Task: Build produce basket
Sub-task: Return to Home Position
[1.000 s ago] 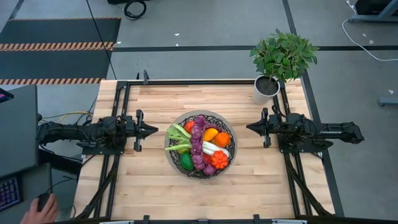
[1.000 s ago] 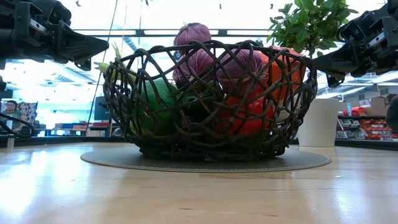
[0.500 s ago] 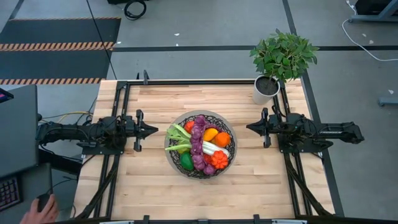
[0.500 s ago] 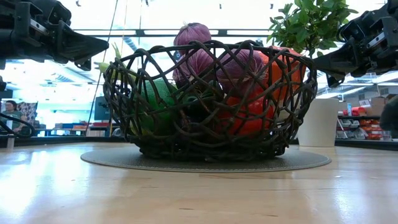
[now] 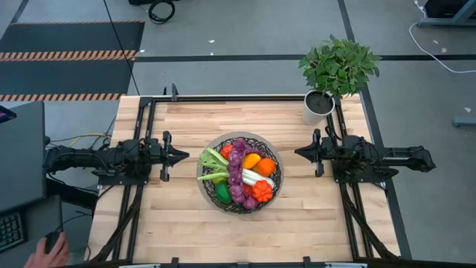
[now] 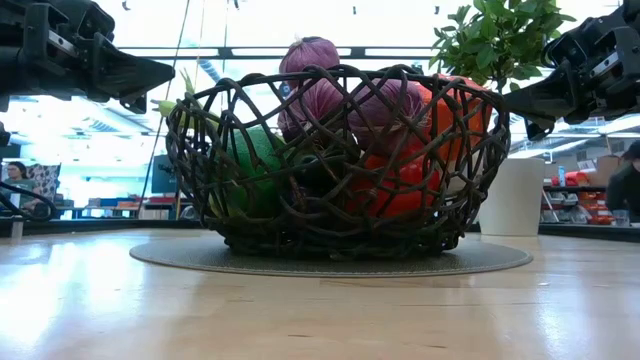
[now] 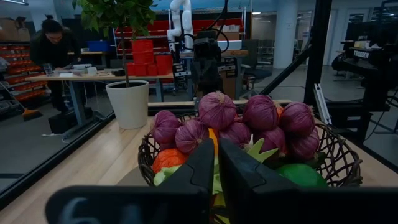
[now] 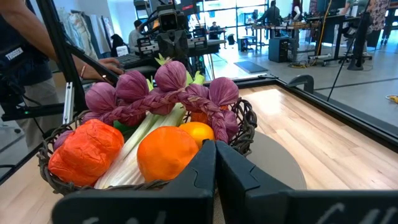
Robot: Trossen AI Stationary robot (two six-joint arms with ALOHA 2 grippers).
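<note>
At table (image 5: pixel 186 216) centre basket (image 6: pixel 330 242); left pincer (image 5: pixel 187 155), right pincer (image 5: pixel 297 152) closed, well clear.

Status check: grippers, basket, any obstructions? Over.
Left gripper shut, empty, left of basket. Right gripper shut, empty, right of it. Produce piled in basket. Potted plant at far right corner.

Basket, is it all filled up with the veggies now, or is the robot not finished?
Looks nearly finished. Done: the red onions, leek, orange pepper and green pepper lie in the basket, and I see no produce loose on the table. In hand: nothing; the left tool and right tool are shut and empty, one each side of the basket. Left: probably just parking the arms.
</note>
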